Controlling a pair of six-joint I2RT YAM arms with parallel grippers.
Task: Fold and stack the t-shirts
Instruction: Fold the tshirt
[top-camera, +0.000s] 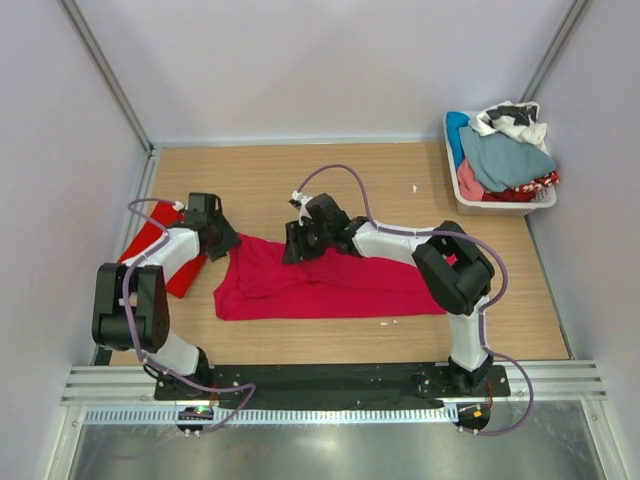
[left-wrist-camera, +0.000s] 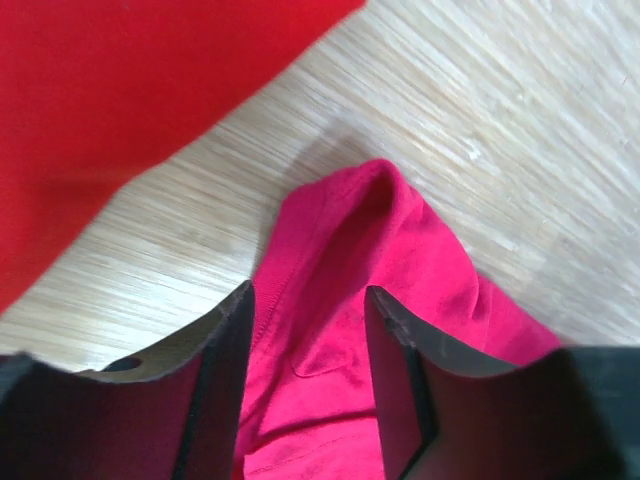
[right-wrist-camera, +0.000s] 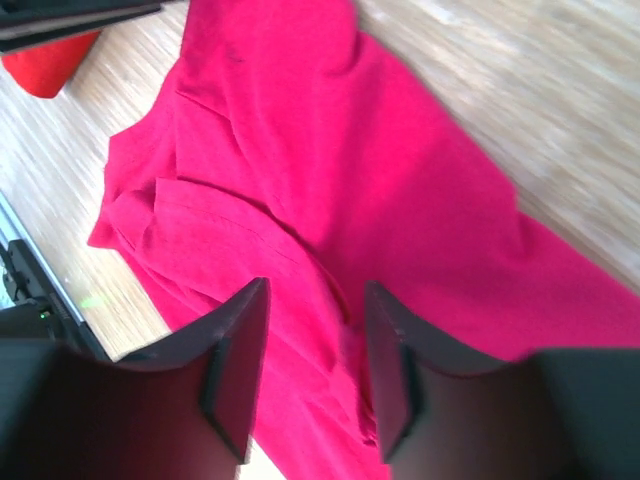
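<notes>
Crimson soft-cloth tee (top-camera: 330, 285) lies under left fingers (left-wrist-camera: 222, 380) & right fingers (right-wrist-camera: 232, 370), both half-open w/ nothing gripped; scarlet cloth tee (left-wrist-camera: 100, 90) beyond left.

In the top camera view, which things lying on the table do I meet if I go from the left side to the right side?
scarlet t-shirt → crimson t-shirt → laundry basket
</notes>
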